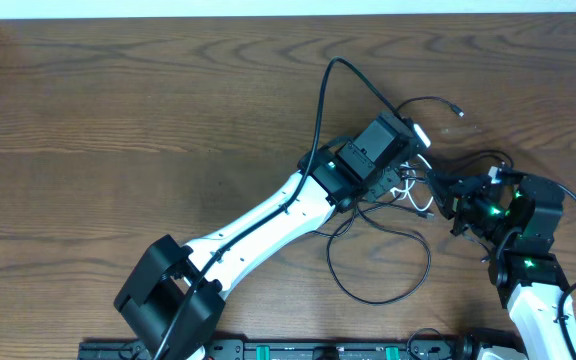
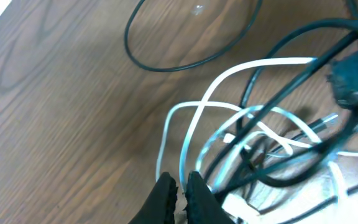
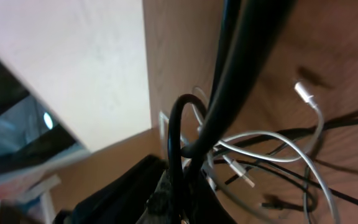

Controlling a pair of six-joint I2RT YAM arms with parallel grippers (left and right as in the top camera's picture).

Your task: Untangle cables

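Observation:
The cables lie tangled [image 1: 420,192] at the table's right middle, between my two grippers. A thin black cord makes a wide loop [image 1: 388,297] toward the front. Another black cord [image 1: 438,101] runs back to a small plug. My left gripper [image 1: 405,178] is at the tangle's left side. In the left wrist view its fingers [image 2: 180,186] are slightly open beside a strand of the white cable [image 2: 253,64]. My right gripper [image 1: 450,200] is at the tangle's right side. In the right wrist view its fingers [image 3: 182,190] are shut on a black cable [image 3: 178,124], with the white cable [image 3: 272,155] beyond.
The brown wooden table [image 1: 118,120] spreads left and back of the tangle. The left arm's thick black wire [image 1: 320,110] arcs over its wrist. A rail [image 1: 298,350] runs along the front edge. The table's back edge meets a white wall.

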